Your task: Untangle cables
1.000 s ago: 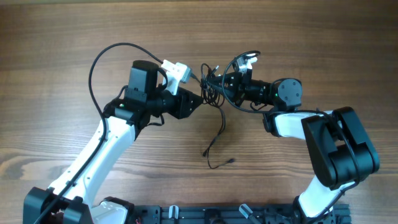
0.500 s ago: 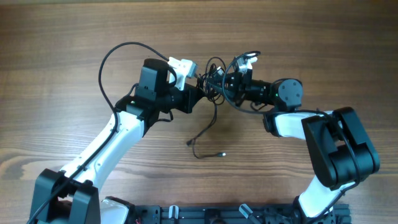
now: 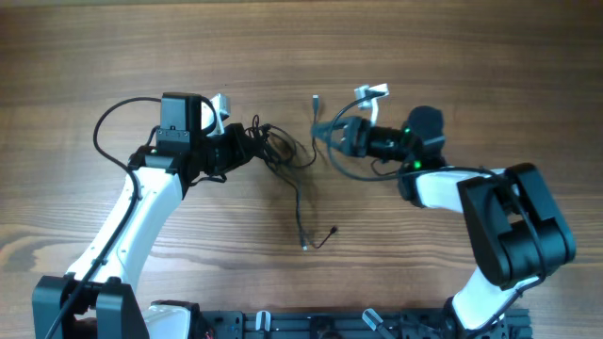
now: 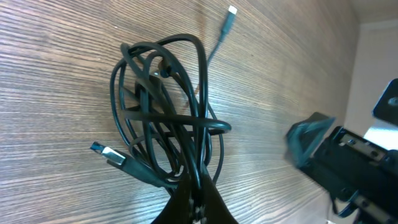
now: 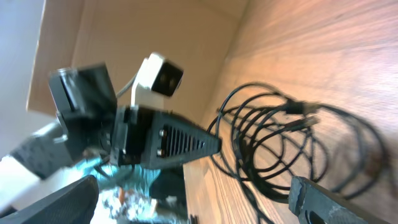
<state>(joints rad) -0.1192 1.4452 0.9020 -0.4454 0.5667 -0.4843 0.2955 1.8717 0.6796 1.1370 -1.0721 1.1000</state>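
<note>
"Across the wooden table the left arm had swung out toward its own side since half a second before, when both pincers met over the knot. And the other one?"

"The right arm lay folded much as it had been, its wrist pointing at the left one. The two wrists now stood well apart."

"Where were the cables?"

"The cables made a coiled bundle of dark loops a little left of the table's middle, right at the left pincer, which was pressed together on several strands at the bundle's near edge. One strand trailed off toward the robot's base and ended on the table."

"The right pincer?"

"The right pincer was spread wide, one finger at each lower corner of its own camera's view, with the bundle lying ahead of it."

"Any plugs?"

"A blue-tipped USB plug stuck out of the bundle, and a small pale plug lay on the wood beyond it."
</note>
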